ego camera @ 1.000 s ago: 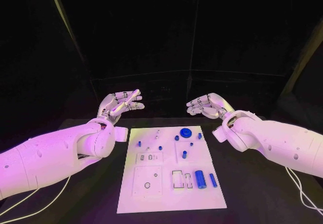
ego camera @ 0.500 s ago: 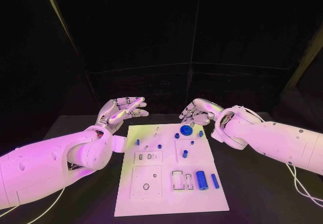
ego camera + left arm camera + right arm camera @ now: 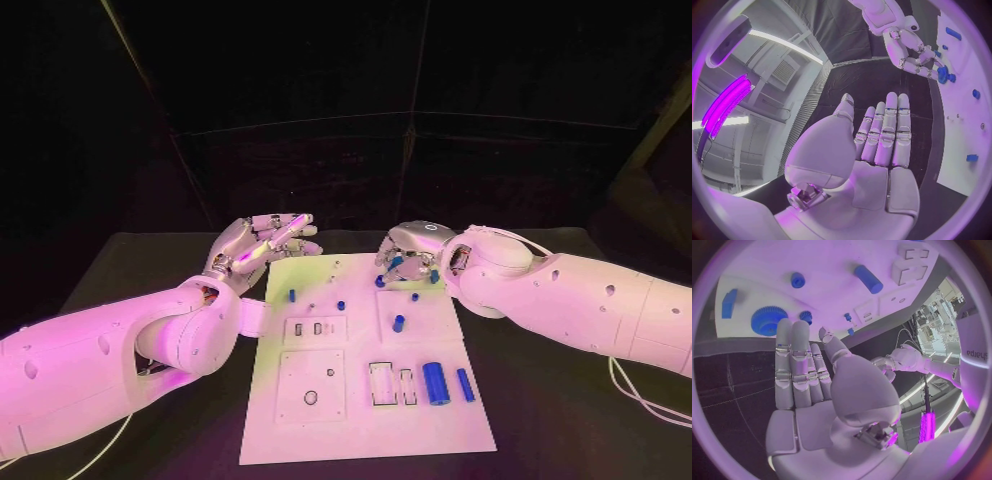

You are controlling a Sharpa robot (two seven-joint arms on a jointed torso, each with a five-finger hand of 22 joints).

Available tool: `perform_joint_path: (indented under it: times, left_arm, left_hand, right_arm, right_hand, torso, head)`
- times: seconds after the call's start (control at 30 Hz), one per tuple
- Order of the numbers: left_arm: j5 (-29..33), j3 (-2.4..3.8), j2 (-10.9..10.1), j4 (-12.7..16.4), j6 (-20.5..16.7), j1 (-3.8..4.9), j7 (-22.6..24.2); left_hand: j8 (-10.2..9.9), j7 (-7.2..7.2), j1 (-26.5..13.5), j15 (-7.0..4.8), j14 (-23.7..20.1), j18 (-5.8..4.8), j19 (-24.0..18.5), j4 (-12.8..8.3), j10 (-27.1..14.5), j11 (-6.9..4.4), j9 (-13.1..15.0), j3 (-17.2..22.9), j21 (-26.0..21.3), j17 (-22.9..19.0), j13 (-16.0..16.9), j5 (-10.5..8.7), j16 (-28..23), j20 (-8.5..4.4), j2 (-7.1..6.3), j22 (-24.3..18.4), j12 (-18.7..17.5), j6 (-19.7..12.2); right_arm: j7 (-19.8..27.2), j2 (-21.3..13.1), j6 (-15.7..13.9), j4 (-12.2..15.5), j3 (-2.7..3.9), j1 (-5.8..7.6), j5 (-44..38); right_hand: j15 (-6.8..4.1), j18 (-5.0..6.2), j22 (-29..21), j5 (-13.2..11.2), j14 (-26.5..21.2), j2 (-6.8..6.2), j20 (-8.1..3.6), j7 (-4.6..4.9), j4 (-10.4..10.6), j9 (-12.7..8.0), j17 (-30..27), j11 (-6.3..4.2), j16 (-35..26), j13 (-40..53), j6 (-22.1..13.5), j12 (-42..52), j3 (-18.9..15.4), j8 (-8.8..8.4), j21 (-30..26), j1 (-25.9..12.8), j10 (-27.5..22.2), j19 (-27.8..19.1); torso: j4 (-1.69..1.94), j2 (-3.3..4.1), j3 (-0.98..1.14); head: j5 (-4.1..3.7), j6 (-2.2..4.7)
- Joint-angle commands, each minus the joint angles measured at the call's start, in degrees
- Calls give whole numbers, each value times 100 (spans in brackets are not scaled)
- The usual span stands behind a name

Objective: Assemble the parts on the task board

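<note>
a: what sits nearest on the task board (image 3: 274,440)?

b: a blank stretch of white, then a square plate with a small oval hole (image 3: 310,397). beside it a rectangular recess (image 3: 381,385) holds nothing, and just right of that lie a thick blue cylinder (image 3: 434,383) and a slimmer blue bar (image 3: 466,385), side by side.

a: and further up?

b: a small plate with two narrow slots (image 3: 307,329), a short blue peg (image 3: 398,323) to its right, then one tiny blue peg (image 3: 291,295) standing near the left edge. at the far end lies a blue gear (image 3: 768,320), with a blue block (image 3: 729,302) close by.

a: the hands?

b: the right hand (image 3: 410,251) hangs over the far end, fingers straight and side by side above the gear, holding nothing. whether they touch it, i cannot tell. the left hand (image 3: 264,241) floats off the far left corner, palm flat, fingers extended and loosely together, nothing in it.

a: the surroundings?

b: a black table (image 3: 144,270) under the board, dark panelled walls behind.
</note>
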Motion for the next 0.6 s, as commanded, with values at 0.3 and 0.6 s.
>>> perform_joint_path:
  times: [0.3,0.6]
  left_arm:
    - [-8,6,12,39,149,3,11]
    - [-8,6,15,39,157,3,8]
  left_hand:
    - [2,6,-40,-9,23,36,42,-5,54,-9,-6,-40,-47,22,9,18,-38,-10,10,-15,-46,42]
    - [1,8,-47,-9,27,37,46,-3,57,-8,-6,-41,-50,26,9,19,-39,-10,14,-17,-49,45]
  right_arm:
    - [-218,120,417,-86,7,17,-577]
    - [-218,196,480,-186,7,17,-612]
  right_hand:
    - [34,105,296,9,118,-26,22,3,-4,4,1173,1,1123,7,-58,12,217,-22,468,-63,-96,-117]
    - [38,109,488,-13,124,-25,39,-3,-2,4,1839,2,1762,6,-69,14,415,-22,777,-94,-90,-201]
  torso:
    - [-1,131,1]
    - [14,147,-1]
  head:
    - [16,4]
    - [-4,6]
